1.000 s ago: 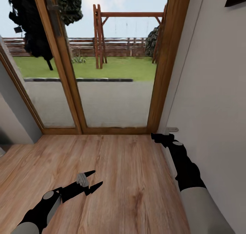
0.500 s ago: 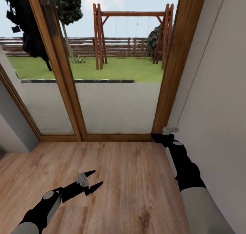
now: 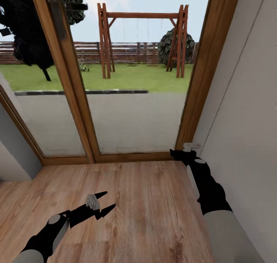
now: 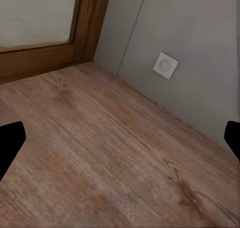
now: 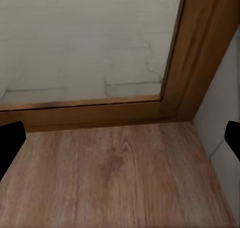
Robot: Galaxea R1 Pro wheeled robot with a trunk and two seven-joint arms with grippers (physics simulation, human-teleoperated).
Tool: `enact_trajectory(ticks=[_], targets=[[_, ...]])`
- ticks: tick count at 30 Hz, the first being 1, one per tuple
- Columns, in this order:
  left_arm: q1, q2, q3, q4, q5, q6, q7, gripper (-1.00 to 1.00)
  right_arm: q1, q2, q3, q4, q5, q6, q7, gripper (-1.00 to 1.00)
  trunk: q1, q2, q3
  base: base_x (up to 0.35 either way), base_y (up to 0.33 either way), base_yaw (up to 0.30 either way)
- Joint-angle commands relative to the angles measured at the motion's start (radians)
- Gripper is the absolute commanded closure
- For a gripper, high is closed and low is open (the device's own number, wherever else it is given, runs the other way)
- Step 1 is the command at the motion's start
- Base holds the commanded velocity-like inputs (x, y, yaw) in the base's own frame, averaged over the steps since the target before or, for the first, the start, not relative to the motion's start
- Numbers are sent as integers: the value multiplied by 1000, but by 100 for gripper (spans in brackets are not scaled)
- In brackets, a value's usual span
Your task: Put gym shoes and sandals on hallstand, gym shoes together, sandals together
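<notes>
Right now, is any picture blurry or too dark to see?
Head view: bright daylight through the glass door, sharp enough, floor evenly lit. Left wrist view: softer, wall plate slightly fuzzy. Right wrist view: paving behind the door frame looks blurred. No glare or dark patches; the black fingers show no detail.

Both arms are built alike: a pale grey, smooth, rounded upper segment gives way to a matte black forearm. The left arm (image 3: 46, 236) carries a round light-grey cap on its black casing near the wrist, and a small ribbed grey block sits at the base of the left pincer (image 3: 105, 202), whose two fingers are thin, black and sharply pointed. The right arm (image 3: 209, 192) bears a narrow pale stripe along its forearm and a similar grey cap, ending in the black right pincer (image 3: 177, 154) beside a small light-grey bracket.
</notes>
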Motion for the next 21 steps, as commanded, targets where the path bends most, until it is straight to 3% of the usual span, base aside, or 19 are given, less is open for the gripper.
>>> enact_trajectory(ticks=[1,10,21], targets=[[0,0,0,1,3,-6,-4,-100,-1,1,-1,-1,6,6,1,-100,0,0,-1,1,316,-250],[0,0,0,1,3,-6,-4,-100,-1,1,-1,-1,7,6,1,-100,0,0,-1,14,295,-252],[0,1,0,1,3,-6,-5,-100,-1,1,-1,-1,7,6,1,-100,0,0,-1,8,35,-252]])
